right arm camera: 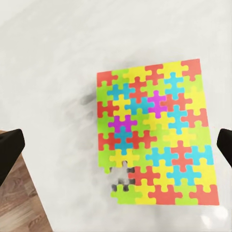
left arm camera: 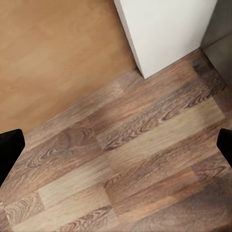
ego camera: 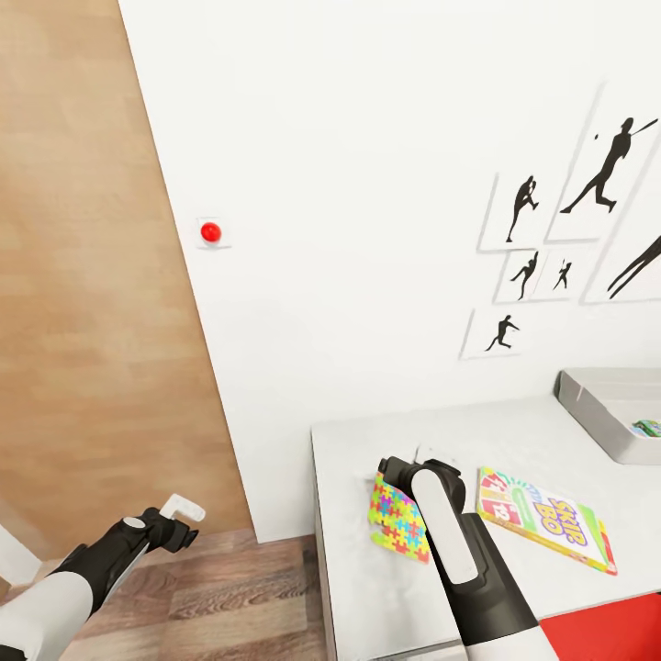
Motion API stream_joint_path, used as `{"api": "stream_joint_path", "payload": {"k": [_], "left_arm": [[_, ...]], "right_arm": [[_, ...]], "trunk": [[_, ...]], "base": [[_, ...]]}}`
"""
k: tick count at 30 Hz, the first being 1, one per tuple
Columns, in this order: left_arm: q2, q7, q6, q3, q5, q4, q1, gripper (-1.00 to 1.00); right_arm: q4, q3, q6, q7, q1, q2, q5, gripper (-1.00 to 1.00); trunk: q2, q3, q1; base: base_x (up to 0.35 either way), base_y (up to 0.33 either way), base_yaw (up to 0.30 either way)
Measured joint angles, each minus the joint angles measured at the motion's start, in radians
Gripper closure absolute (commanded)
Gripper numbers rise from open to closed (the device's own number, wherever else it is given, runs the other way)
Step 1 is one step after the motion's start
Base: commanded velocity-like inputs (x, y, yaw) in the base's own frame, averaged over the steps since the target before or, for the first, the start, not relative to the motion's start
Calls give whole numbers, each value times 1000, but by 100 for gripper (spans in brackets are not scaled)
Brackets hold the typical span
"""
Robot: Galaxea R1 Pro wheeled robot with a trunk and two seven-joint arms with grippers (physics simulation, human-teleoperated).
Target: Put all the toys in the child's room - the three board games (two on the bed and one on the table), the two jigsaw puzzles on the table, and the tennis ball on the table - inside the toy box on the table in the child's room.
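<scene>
Counting stock against the job, as far as I can see it. Item one: a jigsaw puzzle [ego camera: 397,518], bright interlocking pieces, lying flat on the grey worktop [ego camera: 367,588] near its edge, not yet boxed; a few pieces are missing along one side. My right claw [ego camera: 415,465] hangs directly above it, fingers spread wide and empty, dark tips [right arm camera: 9,150] at either margin of the right wrist picture, touching nothing. Item two: one board game [ego camera: 546,519], yellow, green and red with big lettering, flat on the same worktop beside the puzzle, also outstanding. Item three: the toy box [ego camera: 597,404], shallow grey bin at the far corner of the worktop under the baseball pictures [ego camera: 551,266]; something small and printed [ego camera: 647,428] already sits inside, too cropped to name. My left claw [ego camera: 179,519] is spread open and empty over the wood floor [left arm camera: 125,159], well clear of the worktop. My judgement: barely started, at most one item stowed. The puzzle looks like the next pick; the remaining toys are unaccounted for from here.
</scene>
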Motion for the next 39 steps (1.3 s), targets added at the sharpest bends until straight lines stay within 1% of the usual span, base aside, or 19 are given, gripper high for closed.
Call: {"api": "stream_joint_path", "payload": {"k": [12, 18, 20, 22, 25, 26, 27, 28, 29, 30, 31, 32, 33, 34, 35, 36, 37, 38, 39], "left_arm": [[0, -1, -1, 0, 1, 0, 0, -100], [5, -15, -2, 6, 8, -5, -1, -100], [8, -28, -2, 9, 12, -9, -1, -100], [13, -64, 0, 12, 14, -15, -2, -100], [31, -163, 6, 20, 15, -34, -3, -100], [50, -238, 11, 32, 13, -53, -3, -100], [63, -284, 16, 41, 13, -66, -3, -100], [90, -387, 28, 65, 13, -95, -3, -100], [106, -446, 35, 83, 12, -111, -3, -100], [136, -565, 49, 125, 10, -141, -3, -100], [153, -629, 54, 151, 9, -154, -3, -100], [181, -748, 61, 209, 8, -172, -3, -100], [196, -807, 64, 239, 10, -180, -3, -100], [221, -909, 68, 299, 16, -189, -3, -100], [235, -958, 71, 333, 17, -193, -3, -100], [253, -1042, 75, 399, 18, -200, -3, -100], [261, -1080, 76, 432, 17, -202, -2, -100], [272, -1139, 79, 488, 15, -206, -2, -100], [276, -1164, 80, 513, 13, -207, -2, -100]], "right_arm": [[1, 0, 0, 0, 0, 0, -1, -100], [1, -1, 0, 0, 0, 0, -1, -100], [1, -1, 0, 0, 0, 0, -1, -100], [1, 0, 0, 0, 0, 0, -1, -100], [2, 0, 0, 0, 0, 0, -1, -100], [3, 0, 0, 0, 0, 0, -1, -100], [4, 0, 0, 0, 0, 0, -1, -100], [6, 2, 0, 0, 0, 0, -1, -100], [7, 2, 0, 0, 0, 0, -1, -100], [9, 4, 0, 0, 0, 0, 0, -100], [10, 4, 0, 0, 0, 1, 0, -100], [11, 6, 0, 0, 0, 1, 0, -100], [11, 7, 0, 0, 0, 1, 0, -100], [12, 9, 0, 0, 0, 1, 0, -100], [12, 10, 0, 0, 0, 1, -1, -100], [13, 11, 0, 0, 0, 1, -1, -100], [13, 12, 0, 0, 0, 1, -1, -100], [14, 13, 0, 0, 0, 1, -1, -100], [14, 13, 0, 0, 0, 1, -1, -100]], "trunk": [[0, -10, 0], [0, -18, 0], [0, -21, 0], [0, -23, 0], [0, -28, 0], [0, -29, 0], [0, -30, 0], [0, -32, 0], [0, -33, 0], [0, -34, 0], [0, -35, 0], [0, -36, 0], [0, -37, 0], [0, -38, 0], [0, -39, 0], [0, -40, 0], [0, -41, 0], [0, -42, 0], [0, -43, 0]], "base": [[0, 0, -133], [0, 0, -168], [0, 0, -161], [0, 0, -155], [0, 0, -140], [0, 0, -104], [0, 0, -67], [0, 0, -53], [0, 0, -28], [0, 0, -7], [0, 0, 54], [0, 0, 85], [0, 0, 136], [0, 0, 156], [0, 0, 183], [0, 0, 193], [0, 0, 206], [0, 0, 206], [0, 0, 172]]}}
